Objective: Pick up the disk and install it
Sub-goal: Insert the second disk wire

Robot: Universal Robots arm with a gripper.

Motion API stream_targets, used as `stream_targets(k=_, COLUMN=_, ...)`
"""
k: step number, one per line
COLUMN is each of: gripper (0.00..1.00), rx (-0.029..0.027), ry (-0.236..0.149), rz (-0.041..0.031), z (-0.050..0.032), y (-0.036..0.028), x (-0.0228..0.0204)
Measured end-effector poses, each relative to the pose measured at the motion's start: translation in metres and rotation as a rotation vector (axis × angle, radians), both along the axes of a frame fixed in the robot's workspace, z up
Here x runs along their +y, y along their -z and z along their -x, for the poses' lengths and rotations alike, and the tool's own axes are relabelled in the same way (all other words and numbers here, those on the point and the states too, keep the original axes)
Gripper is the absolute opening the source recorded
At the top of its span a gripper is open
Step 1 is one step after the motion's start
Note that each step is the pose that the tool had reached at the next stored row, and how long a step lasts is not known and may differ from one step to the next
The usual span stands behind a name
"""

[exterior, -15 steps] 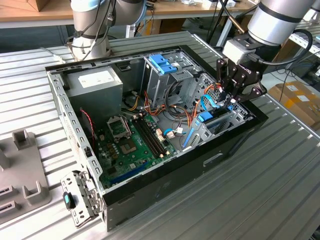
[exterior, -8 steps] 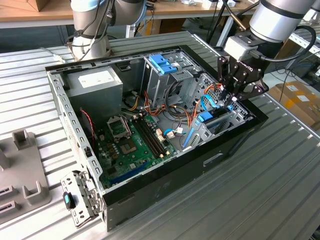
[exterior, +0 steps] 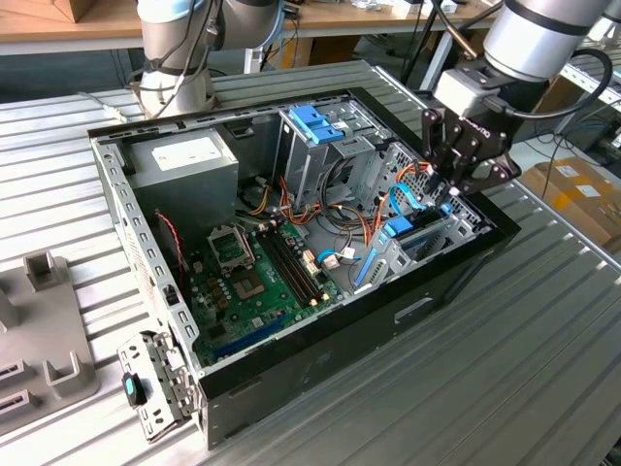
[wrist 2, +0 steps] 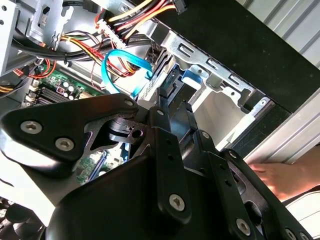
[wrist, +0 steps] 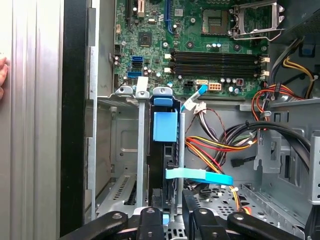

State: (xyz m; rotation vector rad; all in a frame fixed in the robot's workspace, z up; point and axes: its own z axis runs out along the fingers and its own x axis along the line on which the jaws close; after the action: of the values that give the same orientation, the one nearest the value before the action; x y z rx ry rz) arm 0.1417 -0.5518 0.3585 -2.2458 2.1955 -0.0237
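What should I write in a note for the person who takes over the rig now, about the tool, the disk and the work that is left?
Tool: at the outer end of the disk, over the bay at the exterior view's right of the open black computer case. Whether it grips, I cannot tell.
Disk: the grey metal hard disk with light blue plastic rails stands on edge in the grey metal drive bay.
Done: the disk is picked up and brought into the bay.
Left: check that it is fully seated; the pictures do not settle this.
Caution: a person's hand lies on the table beside the case.
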Motion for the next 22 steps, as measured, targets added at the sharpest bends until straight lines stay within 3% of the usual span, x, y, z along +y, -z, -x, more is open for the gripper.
stream_targets(k=11, gripper=0.3, rx=0.0, ry=0.0, rz=0.0, z=-0.0005, y=0.0, x=0.0068)
stream_targets(k=22, gripper=0.3, rx=0.0, ry=0.0, rz=0.0, z=-0.0008, y=-0.0002, x=0.0073)
